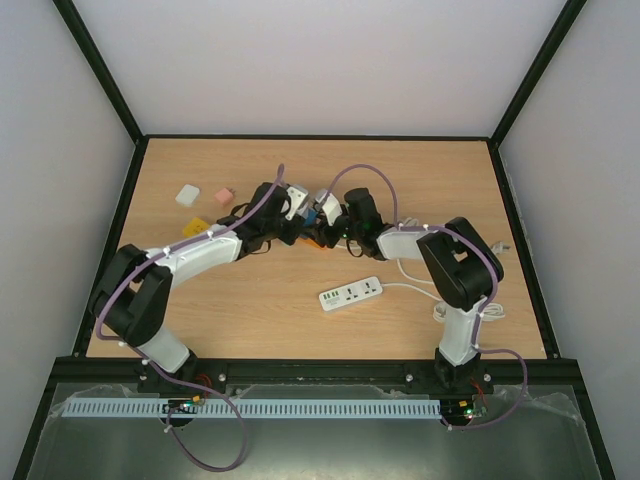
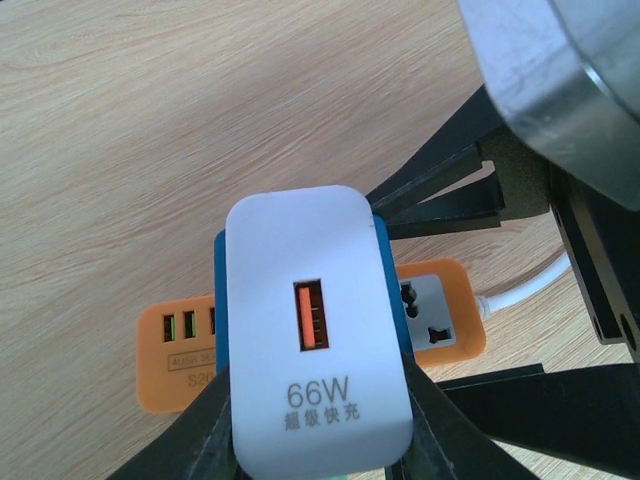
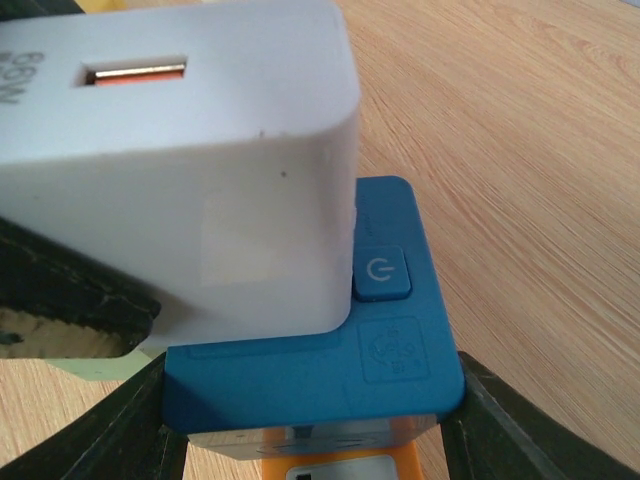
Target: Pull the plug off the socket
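Left claw [image 2: 318, 445] is clenched on the white plug [image 2: 315, 330], a black finger [image 2: 195, 440] pressed to each long side of the body, its orange port facing the wrist camera. Right claw [image 3: 310, 440] grasps the blue socket [image 3: 330, 385] from the other side, one finger [image 3: 95, 440] against each flank, the power button showing just beside the plug. The plug sits flush on the socket's face, with no gap between them visible. Both are held at mid-table [image 1: 250, 310], where the two claws meet tip to tip. The left arm [image 1: 190, 250] reaches far forward and to the right, elbow bent low near its base, forearm stretched almost flat. The right arm [image 1: 455, 265] rises from its base, folds at the elbow and runs leftward toward the same spot. An orange strip [image 2: 440, 320] lies on the wood under the socket. A white strip [image 1: 352, 293] lies nearer the bases, between the arms, its cord trailing toward the right arm. Near the left arm's wrist are a yellow piece [image 1: 195, 226], a white block [image 1: 187, 195] and a pink block [image 1: 224, 195].
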Controlling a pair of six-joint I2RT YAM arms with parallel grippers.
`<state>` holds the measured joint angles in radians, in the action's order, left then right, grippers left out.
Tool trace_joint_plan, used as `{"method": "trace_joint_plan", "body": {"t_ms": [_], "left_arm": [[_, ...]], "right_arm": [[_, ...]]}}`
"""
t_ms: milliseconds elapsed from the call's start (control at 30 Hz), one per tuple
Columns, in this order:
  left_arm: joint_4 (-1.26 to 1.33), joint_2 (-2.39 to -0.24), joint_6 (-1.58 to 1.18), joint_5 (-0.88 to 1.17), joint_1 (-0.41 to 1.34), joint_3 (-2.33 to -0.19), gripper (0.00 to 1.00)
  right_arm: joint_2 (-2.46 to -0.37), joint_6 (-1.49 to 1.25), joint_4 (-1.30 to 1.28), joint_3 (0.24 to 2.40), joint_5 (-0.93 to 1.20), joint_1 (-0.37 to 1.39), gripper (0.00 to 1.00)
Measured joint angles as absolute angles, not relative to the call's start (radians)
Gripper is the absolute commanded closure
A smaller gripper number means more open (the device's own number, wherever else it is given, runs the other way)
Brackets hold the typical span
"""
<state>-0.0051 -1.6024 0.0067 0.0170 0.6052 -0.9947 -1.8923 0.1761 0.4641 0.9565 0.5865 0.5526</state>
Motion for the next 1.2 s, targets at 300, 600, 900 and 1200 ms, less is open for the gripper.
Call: {"method": "trace_joint_plan", "body": {"t_ms": [300, 600, 900, 1200], "left_arm": [[0.085, -1.515, -0.010, 0.059, 0.590, -0.996, 0.98], [0.080, -1.499, 0.002, 0.082, 0.552, -1.003, 0.97], [-0.076, -1.456, 0.064, 0.167, 0.282, -1.032, 0.98], [-0.213, -1.454, 0.155, 0.311, -0.008, -1.062, 0.98]], "right_arm": [[-1.911, 0.173, 0.477, 0.975, 0.559, 0.557, 0.85], [-1.911, 0.172, 0.477, 0.975, 0.556, 0.557, 0.85], [-1.911, 0.175, 0.477, 0.975, 0.557, 0.557, 0.84], [-1.912, 0.176, 0.472, 0.979, 0.557, 0.557, 0.84]]}}
